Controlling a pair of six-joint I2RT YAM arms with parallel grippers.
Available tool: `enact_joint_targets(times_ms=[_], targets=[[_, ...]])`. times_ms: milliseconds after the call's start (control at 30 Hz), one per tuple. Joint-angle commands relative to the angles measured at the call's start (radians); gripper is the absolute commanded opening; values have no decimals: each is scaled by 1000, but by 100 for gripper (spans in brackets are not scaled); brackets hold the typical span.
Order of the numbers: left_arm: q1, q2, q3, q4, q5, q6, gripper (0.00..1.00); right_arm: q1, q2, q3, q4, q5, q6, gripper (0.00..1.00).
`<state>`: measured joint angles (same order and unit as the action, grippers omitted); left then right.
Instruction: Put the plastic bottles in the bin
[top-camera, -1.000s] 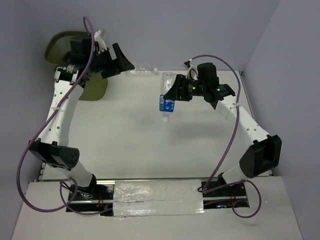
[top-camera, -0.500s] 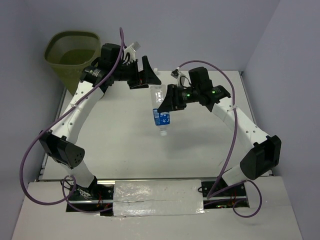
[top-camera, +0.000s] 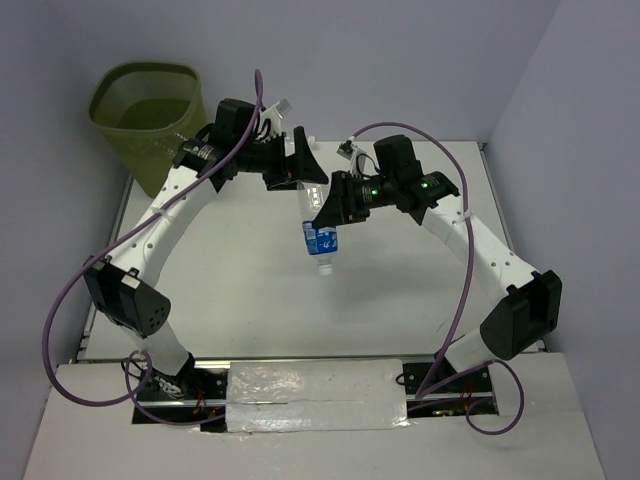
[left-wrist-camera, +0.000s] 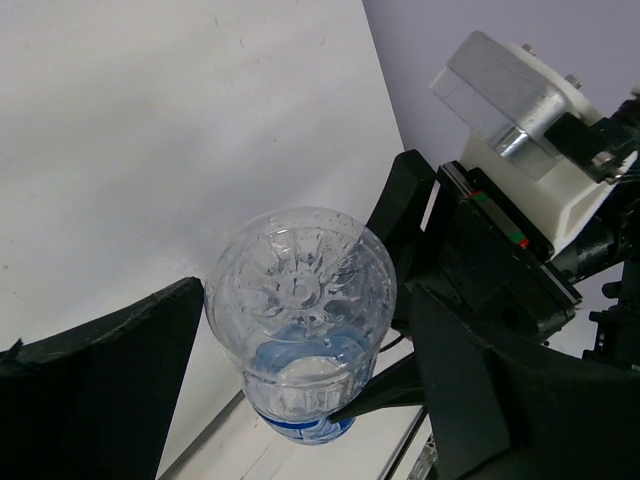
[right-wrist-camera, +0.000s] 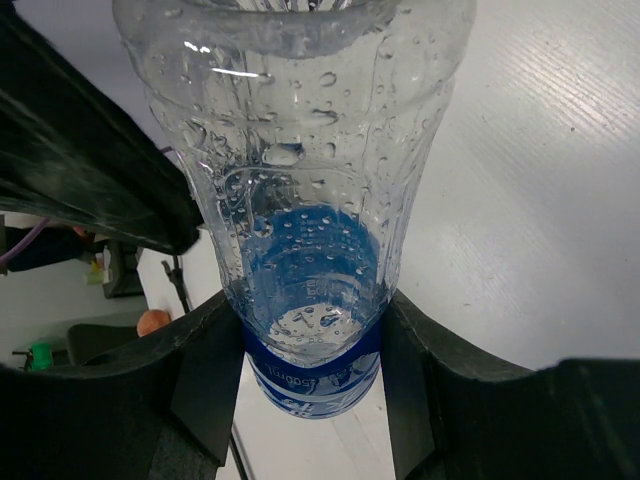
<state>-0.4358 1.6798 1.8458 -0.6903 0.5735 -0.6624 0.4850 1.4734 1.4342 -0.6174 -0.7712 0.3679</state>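
right pincer (right-wrist-camera: 310, 375): pinching the bottle (right-wrist-camera: 300, 180) at its blue label, neck downward, held above the table (top-camera: 250, 290).
left pincer (left-wrist-camera: 300, 370): spread wide, one finger either side of the bottle's upturned base; contact cannot be told.
risk: should the right pincer let go before the left pincer closes, the bottle would likely drop; its crinkly wall might buckle and slip.
bin (top-camera: 140, 150): well beyond the left pincer, off the table's far corner; nothing visible between.
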Motion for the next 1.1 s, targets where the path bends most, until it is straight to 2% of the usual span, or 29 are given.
enact_joint_targets(times_ms=[0, 167, 300, 333, 367, 433, 467, 533, 633, 700, 800, 833, 967, 1067], targets=[[-6, -12, -14, 41, 42, -2, 96, 10, -30, 34, 21, -5, -9, 53], [-7, -6, -26, 34, 45, 3, 81, 9, -24, 37, 30, -1, -1, 54], [-6, -18, -37, 49, 46, 1, 59, 10, -24, 34, 38, 7, 5, 56], [-6, -20, -34, 43, 40, 3, 54, 9, -22, 35, 33, 9, 5, 59], [-6, -20, -27, 32, 14, 9, 43, 9, -22, 46, 18, 13, 2, 76], [0, -15, 16, -4, -29, 36, 32, 9, -24, 66, -8, 33, -4, 91], [6, -6, 36, -46, -50, 47, 23, 9, -24, 101, -52, 39, -21, 99], [31, 3, 102, -84, -102, 78, 15, 9, -25, 153, -114, 67, -44, 100], [81, 18, 177, -120, -109, 102, 10, 10, -33, 297, -269, 104, -122, 100], [103, 47, 281, -167, -147, 128, 2, 9, -57, 402, -361, 162, -162, 100], [146, 54, 366, -169, -245, 145, 0, 4, -99, 488, -403, 367, -162, 100], [169, 37, 380, -157, -271, 149, 0, 3, -138, 480, -397, 513, -141, 100], [223, -14, 450, -60, -403, 188, 0, 0, -260, 364, -300, 807, -92, 100], [273, -66, 464, 50, -480, 211, 0, -2, -341, 276, -245, 932, -57, 100]])
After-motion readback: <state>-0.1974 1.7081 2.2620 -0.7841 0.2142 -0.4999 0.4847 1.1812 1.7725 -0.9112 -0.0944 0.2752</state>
